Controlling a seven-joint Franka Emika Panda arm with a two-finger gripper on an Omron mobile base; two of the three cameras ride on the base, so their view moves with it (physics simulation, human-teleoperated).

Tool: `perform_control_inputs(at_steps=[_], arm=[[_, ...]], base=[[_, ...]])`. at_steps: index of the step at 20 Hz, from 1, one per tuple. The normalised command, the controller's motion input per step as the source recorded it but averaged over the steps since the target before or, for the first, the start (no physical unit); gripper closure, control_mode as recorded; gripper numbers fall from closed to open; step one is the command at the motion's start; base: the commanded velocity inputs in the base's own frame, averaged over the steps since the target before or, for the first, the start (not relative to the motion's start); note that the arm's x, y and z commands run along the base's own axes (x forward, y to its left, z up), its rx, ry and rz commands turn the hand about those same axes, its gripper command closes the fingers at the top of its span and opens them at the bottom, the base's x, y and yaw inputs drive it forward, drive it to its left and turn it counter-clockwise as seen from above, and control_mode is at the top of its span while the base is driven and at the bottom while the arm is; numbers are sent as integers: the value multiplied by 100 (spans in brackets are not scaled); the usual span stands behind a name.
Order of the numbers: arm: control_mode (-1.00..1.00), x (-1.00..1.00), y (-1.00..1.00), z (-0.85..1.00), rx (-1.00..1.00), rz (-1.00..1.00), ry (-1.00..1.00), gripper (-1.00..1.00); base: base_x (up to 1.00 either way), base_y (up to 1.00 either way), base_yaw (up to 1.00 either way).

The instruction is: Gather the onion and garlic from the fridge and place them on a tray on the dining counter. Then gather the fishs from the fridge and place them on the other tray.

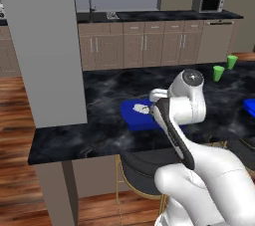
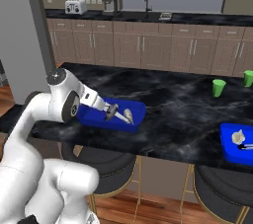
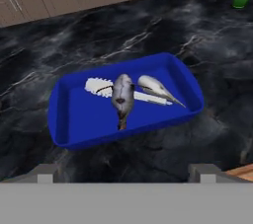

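Fish (image 3: 122, 97) lie in the blue tray (image 3: 79, 119) on the dining counter (image 3: 163, 30): one runs from twelve to six o'clock in the hand view, tail toward the end effector (image 3: 123, 171); a second fish (image 3: 157, 89) points to four o'clock. Both sit at twelve o'clock from the end effector, which is spread wide and empty, apparently pulled back and angled down from the near edge.

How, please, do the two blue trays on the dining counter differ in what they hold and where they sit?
The near tray holds slim silver-grey fish; the far tray holds a small pale lump, perhaps garlic. The near tray lies just ahead of the open hand; the far tray sits well to the right, partly cut off. Both are blue, rimmed, and rest on the counter.
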Motion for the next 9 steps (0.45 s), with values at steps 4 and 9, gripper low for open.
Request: perform_control_inputs(at_steps=[4, 9], arm=[[-100, -97, 0, 49, 0, -3, -5, -100], [-100, -96, 1, 46, 0, -1, -9, -100]], base=[[0, 0, 0], [0, 0, 0]])
